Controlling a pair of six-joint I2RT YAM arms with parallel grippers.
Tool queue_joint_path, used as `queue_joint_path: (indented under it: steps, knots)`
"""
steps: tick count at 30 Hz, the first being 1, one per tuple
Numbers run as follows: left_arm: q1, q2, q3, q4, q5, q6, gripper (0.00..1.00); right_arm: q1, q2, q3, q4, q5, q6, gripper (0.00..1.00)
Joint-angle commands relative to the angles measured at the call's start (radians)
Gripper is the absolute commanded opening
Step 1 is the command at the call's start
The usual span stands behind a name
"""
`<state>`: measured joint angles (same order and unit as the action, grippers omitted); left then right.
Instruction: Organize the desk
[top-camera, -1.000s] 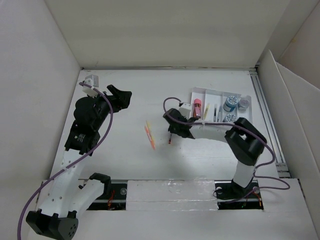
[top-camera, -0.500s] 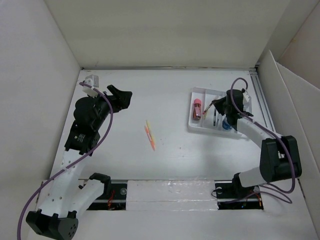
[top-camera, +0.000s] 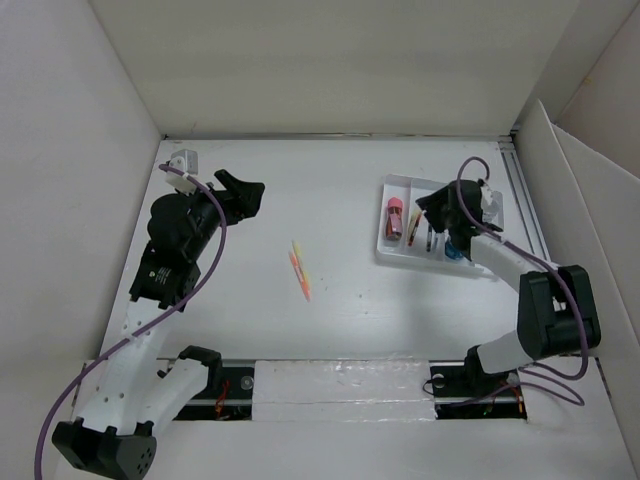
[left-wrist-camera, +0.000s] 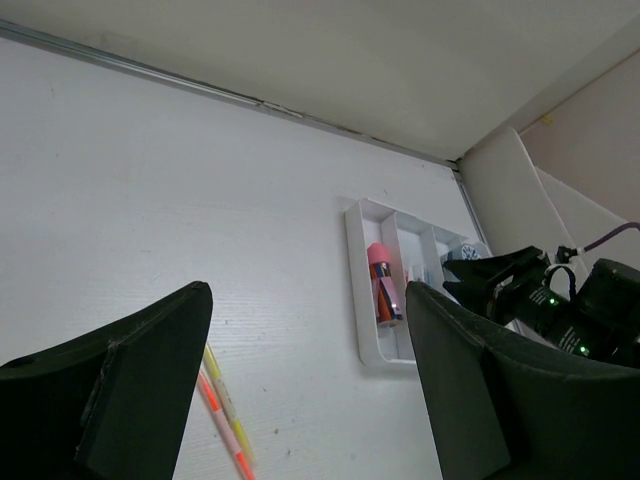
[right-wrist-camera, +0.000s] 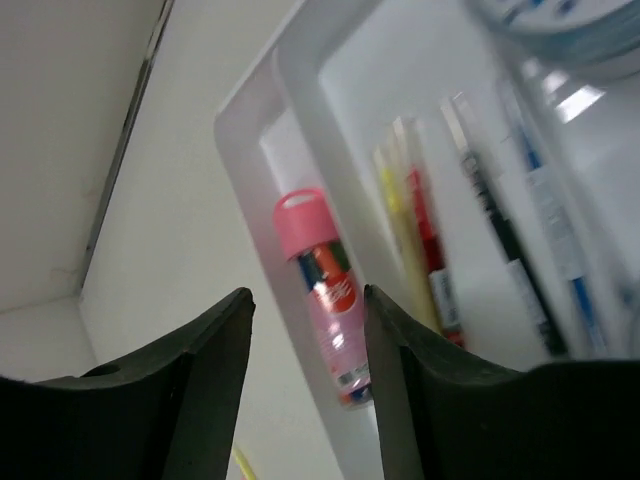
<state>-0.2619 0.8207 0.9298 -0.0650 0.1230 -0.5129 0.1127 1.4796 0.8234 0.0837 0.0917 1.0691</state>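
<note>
The desk (top-camera: 330, 190) is a white tabletop inside white walls. Two highlighters (top-camera: 300, 270), one yellow and one orange-pink, lie side by side at its middle; they also show in the left wrist view (left-wrist-camera: 225, 420). A white compartment tray (top-camera: 385, 238) at the right holds a pink glue stick (top-camera: 394, 217), several pens (top-camera: 432, 235) and round tubs (top-camera: 458, 245). My right gripper (top-camera: 425, 208) hovers over the tray, open and empty, with the glue stick (right-wrist-camera: 322, 290) seen between its fingers. My left gripper (top-camera: 240, 190) is open and empty, raised above the desk's left side.
The tray's rim (right-wrist-camera: 250, 150) and dividers lie just under the right fingers, with yellow, red and black pens (right-wrist-camera: 430, 250) in the middle slot. A metal rail (top-camera: 525, 215) runs along the desk's right edge. White walls enclose the desk.
My right arm swung from the desk's middle to above the tray, then shifted slightly left. The small pen at its fingertips one second ago now lies in the tray. The left arm stayed still.
</note>
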Motion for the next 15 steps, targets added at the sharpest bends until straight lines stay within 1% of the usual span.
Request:
queue_joint_path:
  steps: [1, 3, 4, 5, 6, 7, 9, 10, 11, 12, 13, 14, 15]
  knots:
    - [-0.002, 0.000, 0.004, 0.042, 0.006, 0.013, 0.74, 0.138, -0.062, 0.005, 0.097, -0.012, -0.052, 0.52]
    - [-0.002, -0.006, -0.002, 0.048, 0.009, 0.013, 0.74, 0.218, -0.070, 0.009, 0.093, 0.032, -0.076, 0.24]
    - [-0.002, -0.006, -0.002, 0.053, 0.003, 0.013, 0.74, 0.298, -0.071, 0.017, 0.085, 0.063, -0.101, 0.15]
    - [-0.002, -0.002, 0.000, 0.050, -0.005, 0.014, 0.74, 0.341, -0.067, 0.019, 0.088, 0.074, -0.110, 0.01]
    - [-0.002, 0.004, 0.003, 0.045, -0.006, 0.014, 0.74, 0.382, -0.061, 0.022, 0.099, 0.082, -0.116, 0.00]
    - [-0.002, 0.006, 0.004, 0.042, -0.005, 0.014, 0.74, 0.462, -0.052, 0.032, 0.108, 0.083, -0.135, 0.00]
    - [-0.002, 0.009, 0.001, 0.048, 0.007, 0.014, 0.74, 0.539, 0.001, 0.055, 0.116, 0.115, -0.144, 0.00]
    - [-0.002, 0.009, 0.000, 0.051, 0.006, 0.014, 0.74, 0.570, 0.028, 0.074, 0.114, 0.121, -0.147, 0.03]
    - [-0.002, 0.012, 0.000, 0.050, 0.000, 0.014, 0.74, 0.620, 0.056, 0.121, 0.108, 0.121, -0.146, 0.10]
    - [-0.002, 0.020, 0.004, 0.042, 0.001, 0.014, 0.74, 0.666, 0.150, 0.182, 0.082, 0.112, -0.156, 0.23]
    - [-0.002, 0.020, 0.004, 0.044, 0.001, 0.014, 0.74, 0.667, 0.151, 0.183, 0.073, 0.117, -0.162, 0.28]
    - [-0.002, 0.021, 0.004, 0.045, 0.009, 0.014, 0.74, 0.714, 0.186, 0.244, 0.065, 0.126, -0.169, 0.30]
    - [-0.002, 0.018, 0.003, 0.048, 0.009, 0.014, 0.74, 0.737, 0.250, 0.278, 0.033, 0.170, -0.170, 0.32]
